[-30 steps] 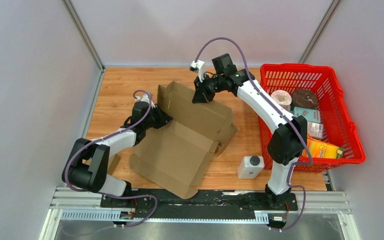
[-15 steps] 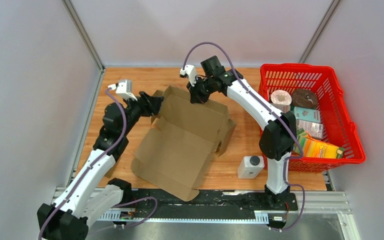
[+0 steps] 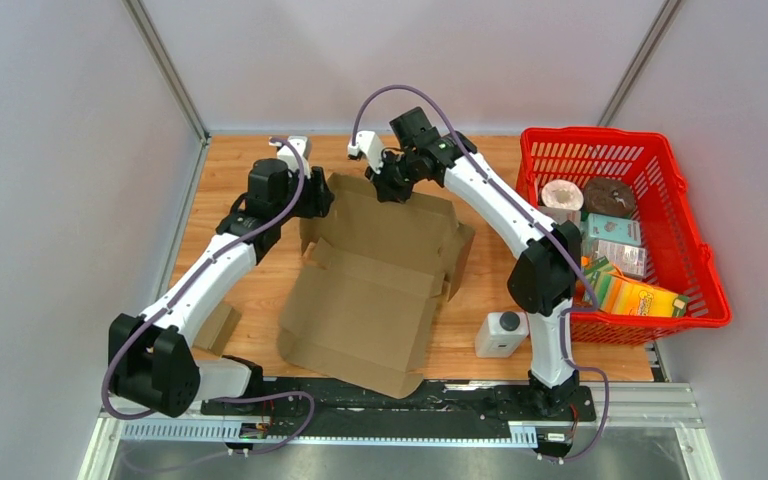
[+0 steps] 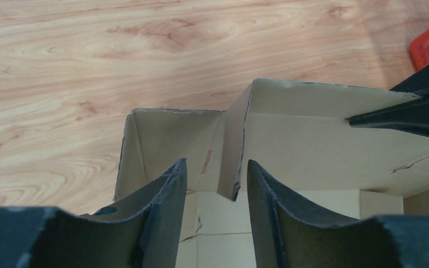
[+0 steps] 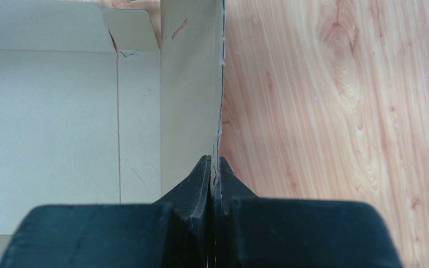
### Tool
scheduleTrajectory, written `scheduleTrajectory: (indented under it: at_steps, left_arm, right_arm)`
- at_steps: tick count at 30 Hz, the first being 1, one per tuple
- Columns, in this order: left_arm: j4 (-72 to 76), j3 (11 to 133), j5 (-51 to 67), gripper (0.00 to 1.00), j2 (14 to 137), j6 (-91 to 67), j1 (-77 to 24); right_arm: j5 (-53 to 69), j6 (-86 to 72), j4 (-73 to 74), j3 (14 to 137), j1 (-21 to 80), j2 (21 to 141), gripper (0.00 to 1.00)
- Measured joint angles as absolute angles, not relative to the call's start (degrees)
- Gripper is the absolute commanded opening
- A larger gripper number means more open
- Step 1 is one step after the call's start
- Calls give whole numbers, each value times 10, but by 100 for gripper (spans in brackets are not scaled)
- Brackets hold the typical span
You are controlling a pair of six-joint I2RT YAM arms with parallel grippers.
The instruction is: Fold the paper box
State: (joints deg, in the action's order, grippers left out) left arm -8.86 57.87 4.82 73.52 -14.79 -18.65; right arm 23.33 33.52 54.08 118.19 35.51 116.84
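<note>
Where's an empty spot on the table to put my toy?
Bare wood lies left of the cardboard box, beside the left arm, and between the box and the red basket, behind the white bottle. The basket is full; the left gripper and right gripper crowd the box's far edge.

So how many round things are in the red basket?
2: a pale roll and a dark disc, side by side at the far end of the basket; more may be hidden.
</note>
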Motion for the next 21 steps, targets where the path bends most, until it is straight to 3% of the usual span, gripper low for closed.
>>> scheduleTrajectory:
  at_steps: [1, 4, 5, 7, 8, 13, 14, 17, 21]
  left_arm:
    - [-95, 582, 49, 31, 740, -141, -187]
    - [-99, 598, 44, 7, 759, -130, -187]
    - [-97, 603, 39, 6, 766, -125, -187]
    - [-91, 604, 19, 0, 772, -123, -192]
    - [-86, 602, 9, 0, 772, -124, -194]
    - [-22, 550, -96, 0, 755, -155, -218]
    - [-11, 537, -117, 0, 749, -164, -225]
    - [20, 508, -178, 0, 731, -190, -255]
    - [33, 493, -233, 0, 721, -226, -279]
  right_arm:
    - [232, 340, 544, 1190, 355, 1172, 6]
    - [231, 349, 551, 1200, 355, 1178, 18]
    - [228, 353, 552, 1202, 355, 1180, 34]
    - [215, 345, 551, 1203, 355, 1180, 55]
    - [209, 336, 549, 1203, 355, 1180, 72]
    - [127, 166, 530, 1229, 351, 1181, 90]
    - [94, 98, 541, 1255, 351, 1182, 100]
    - [21, -44, 547, 1302, 349, 1175, 100]
    - [-32, -222, 535, 1273, 348, 1107, 100]
